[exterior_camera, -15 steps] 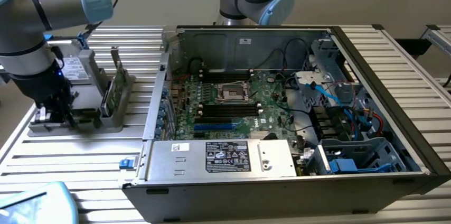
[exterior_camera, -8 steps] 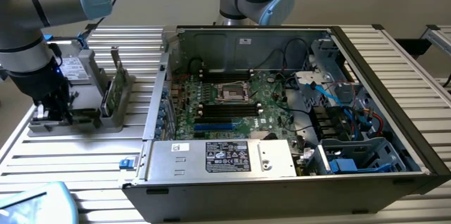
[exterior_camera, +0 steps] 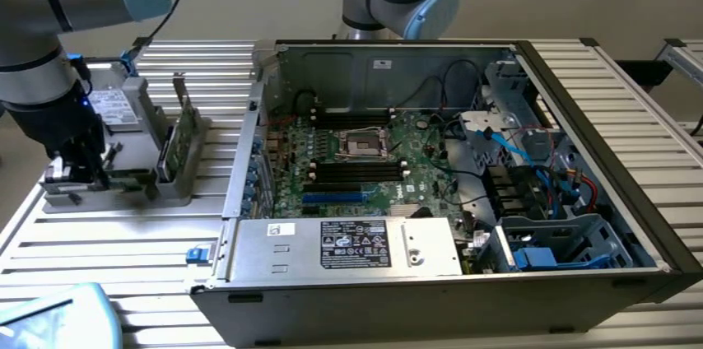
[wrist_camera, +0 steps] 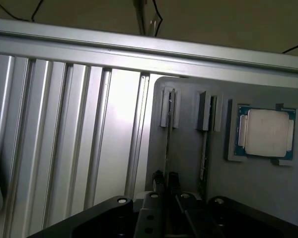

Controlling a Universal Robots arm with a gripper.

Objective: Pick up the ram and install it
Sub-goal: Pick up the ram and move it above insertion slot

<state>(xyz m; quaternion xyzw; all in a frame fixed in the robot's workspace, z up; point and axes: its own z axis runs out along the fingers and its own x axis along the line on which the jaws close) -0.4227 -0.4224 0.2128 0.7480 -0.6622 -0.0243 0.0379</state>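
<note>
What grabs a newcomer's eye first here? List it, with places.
The open computer case, motherboard exposed, dominates the exterior view's middle and right. At that view's left the end effector hangs low over a grey holder; the wrist view shows it right at the ram standing on edge in a slot, with a square silver processor chip nearby.

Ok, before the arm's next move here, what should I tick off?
1. The gripper is lined up on the ram, which stands edge-on in the grey holder: ok.
2. The ram is firmly held: cannot tell.
3. The second stick is apart from the ram, in its own slot: ok.
4. The processor chip lies in its pocket, away from the gripper: ok.
5. The computer case is open and the motherboard is exposed: ok.
6. One of the memory slots is free: ok.
</note>
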